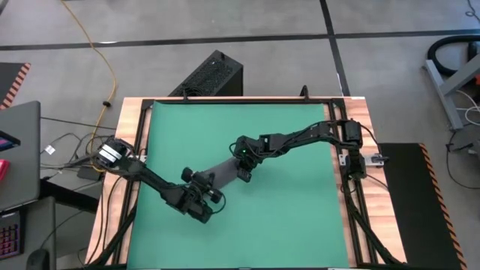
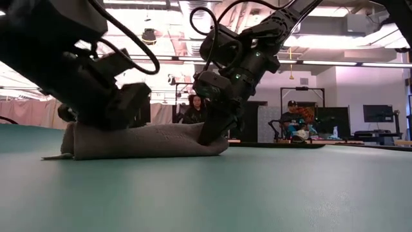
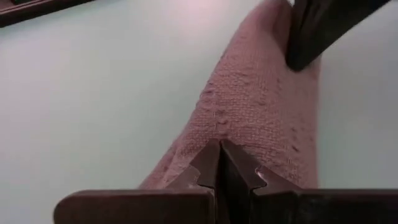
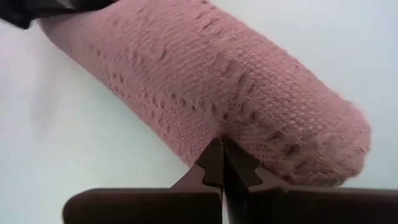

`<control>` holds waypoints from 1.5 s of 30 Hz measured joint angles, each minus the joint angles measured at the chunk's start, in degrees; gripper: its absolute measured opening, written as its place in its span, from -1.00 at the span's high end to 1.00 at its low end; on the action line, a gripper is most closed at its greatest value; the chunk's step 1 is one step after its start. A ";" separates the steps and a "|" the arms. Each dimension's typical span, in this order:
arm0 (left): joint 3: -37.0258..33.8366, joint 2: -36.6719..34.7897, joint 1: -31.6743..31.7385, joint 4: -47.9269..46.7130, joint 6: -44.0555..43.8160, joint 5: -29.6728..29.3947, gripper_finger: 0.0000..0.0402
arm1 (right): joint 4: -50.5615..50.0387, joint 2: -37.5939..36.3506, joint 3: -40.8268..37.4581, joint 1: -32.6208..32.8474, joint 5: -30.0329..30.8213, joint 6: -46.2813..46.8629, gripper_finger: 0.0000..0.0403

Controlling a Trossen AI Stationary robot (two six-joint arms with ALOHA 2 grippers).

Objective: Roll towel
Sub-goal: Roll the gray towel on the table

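With closed jaws at each end, rolled towel (image 1: 225, 171) mid-mat (image 1: 292, 217), margins open all round

text: none legible | labels: none | distant screens possibly lettered, too blurred to read

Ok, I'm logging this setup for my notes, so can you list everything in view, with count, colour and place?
towel: one, dark grey, rolled into a long bundle on the mat, between the two grippers
green mat: one, green, covering the table top
table: one, wooden rim with a black frame, under the mat
black case: one, black, on the floor beyond the table's far edge
yellow cable: one, yellow, on the floor at far left
people: two, seated in the room behind the table
left gripper: one, dark, shut, at the roll's near end
right gripper: one, dark, shut, at the roll's far end
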 joint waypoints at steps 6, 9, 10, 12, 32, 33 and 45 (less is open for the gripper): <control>-0.64 0.66 1.36 -0.34 3.28 3.29 1.00 | -1.06 -2.05 0.01 -0.44 -0.31 -3.32 0.92; -0.66 0.67 1.37 -0.47 4.13 3.93 1.00 | -3.76 -4.27 0.02 -1.31 -0.23 -5.04 0.91; -0.66 0.67 1.37 -0.43 4.65 4.18 1.00 | -4.27 -5.16 0.02 -1.69 -0.26 -5.40 0.91; -0.66 0.65 1.37 -0.29 5.24 4.73 1.00 | -3.85 -6.99 0.02 -2.28 -0.49 -5.51 0.91; -0.67 0.61 1.83 6.12 19.52 10.49 1.00 | 10.58 2.89 -0.02 -0.30 2.47 -4.53 0.94; -0.68 0.61 2.04 6.69 22.14 10.98 1.00 | 10.03 2.89 -0.21 -0.03 2.45 -4.42 0.94; -0.66 0.67 9.64 21.38 53.88 27.79 1.00 | 3.58 -0.80 -1.43 2.23 9.42 -0.85 0.92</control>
